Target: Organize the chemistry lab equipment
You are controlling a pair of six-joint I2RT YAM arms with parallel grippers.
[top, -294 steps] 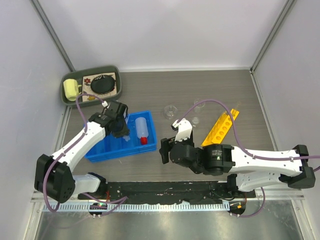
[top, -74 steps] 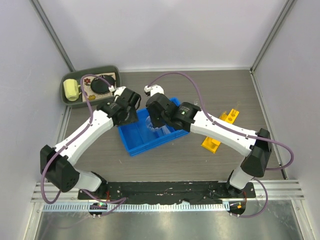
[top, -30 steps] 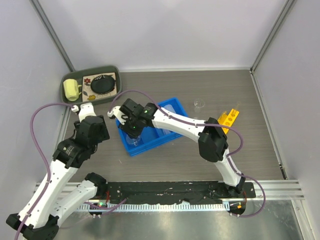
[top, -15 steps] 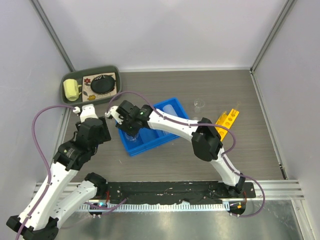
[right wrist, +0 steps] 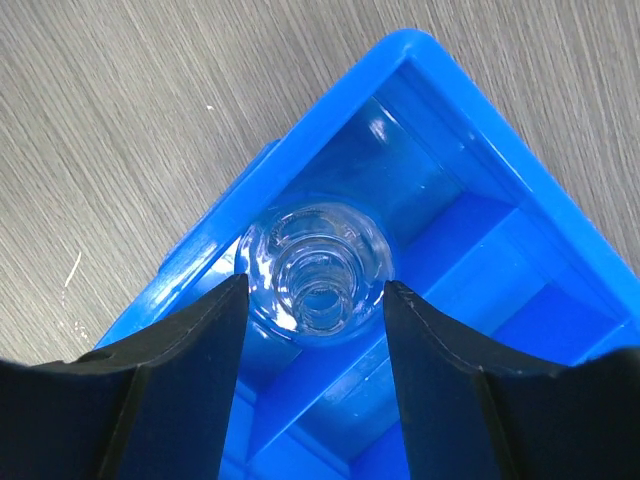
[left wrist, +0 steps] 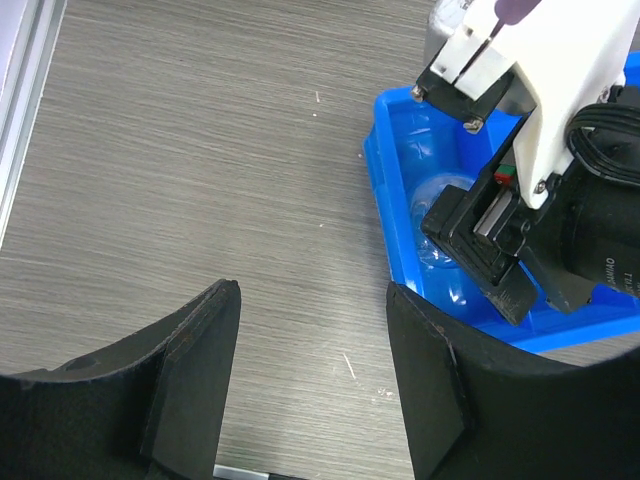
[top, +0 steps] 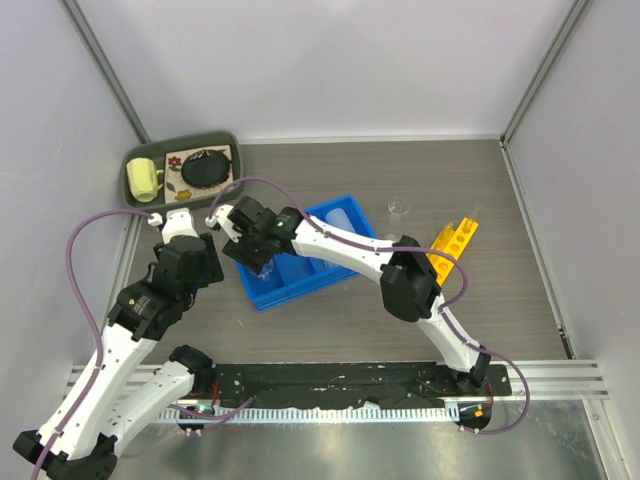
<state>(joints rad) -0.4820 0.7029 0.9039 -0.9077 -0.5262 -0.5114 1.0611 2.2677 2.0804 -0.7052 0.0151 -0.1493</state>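
Right gripper straddles small glass flask standing in blue bin corner slot, can't tell if gripped or released; left gripper spread empty, likely parked aside for clearance.

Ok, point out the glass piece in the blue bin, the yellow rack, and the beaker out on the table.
glass piece (right wrist: 318, 282): right wrist view, on its round mouth.
yellow rack (top: 455, 238): top view, on its far holed end.
beaker (top: 399, 208): top view, on its middle.

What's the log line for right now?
left gripper: open, empty | right gripper: straddling flask in bin corner, grip unclear | rack: on table
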